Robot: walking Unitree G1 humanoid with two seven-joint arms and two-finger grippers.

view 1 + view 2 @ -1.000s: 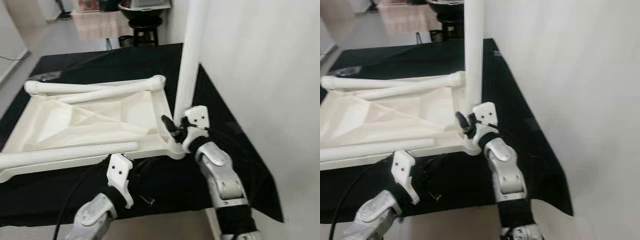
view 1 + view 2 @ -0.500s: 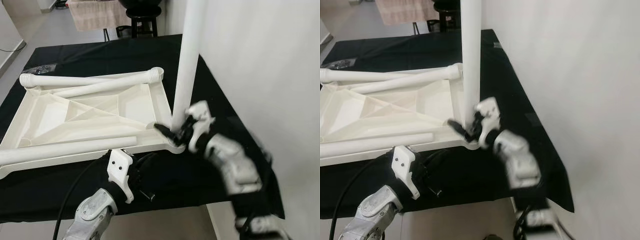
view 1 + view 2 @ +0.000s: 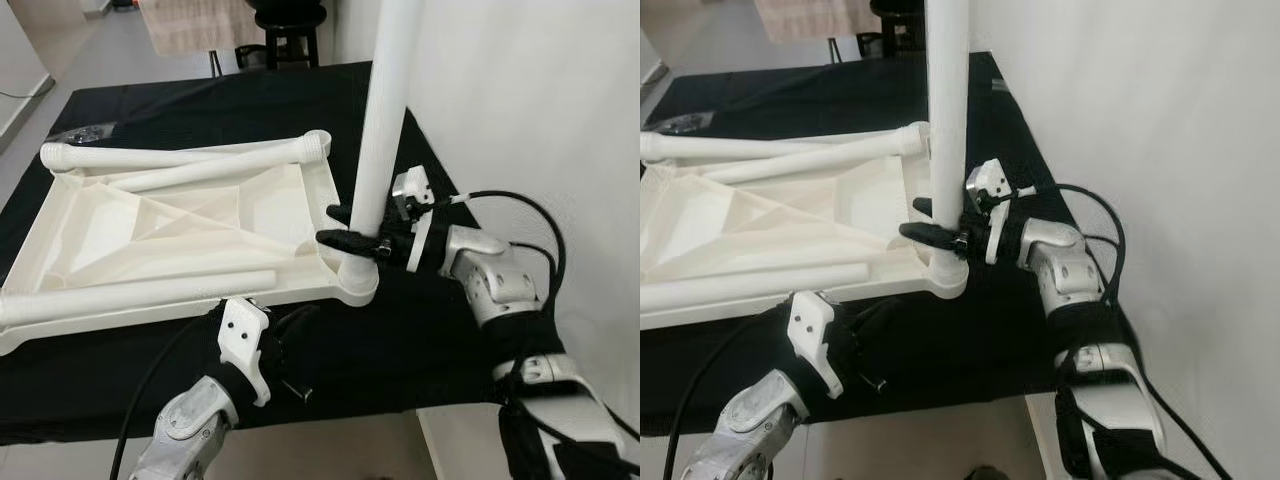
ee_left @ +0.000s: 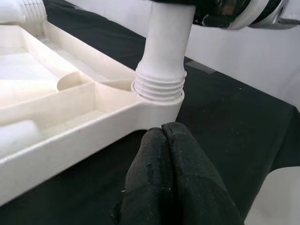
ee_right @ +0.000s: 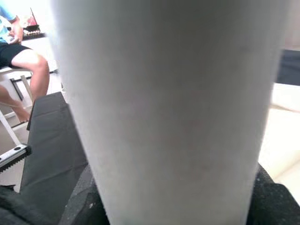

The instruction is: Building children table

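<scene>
Gripping the upright table leg just above its threaded foot, the right gripper has its jaws clamped around the white tube where it enters the near right corner socket of the upturned table top, which lies underside-up on the black-covered tabletop. The left wrist view shows the leg's thread still partly exposed above the socket rim, so the leg looks seated but probably not screwed fully home. The left gripper rests low at the near edge of the tabletop, just in front of that corner, its jaws pressed together and holding nothing. Three more legs lie loose across the upturned top, one along the near side and two toward the far side, so by this evidence one leg of four is going in and three remain to be fitted. A person sits in the background of the right wrist view. Compared with one second ago, the right arm has swung out to the robot's right and now reaches the leg from the side, with the forearm well clear of the tabletop's corner; the head camera has also shifted, and the table parts appear unmoved.
</scene>
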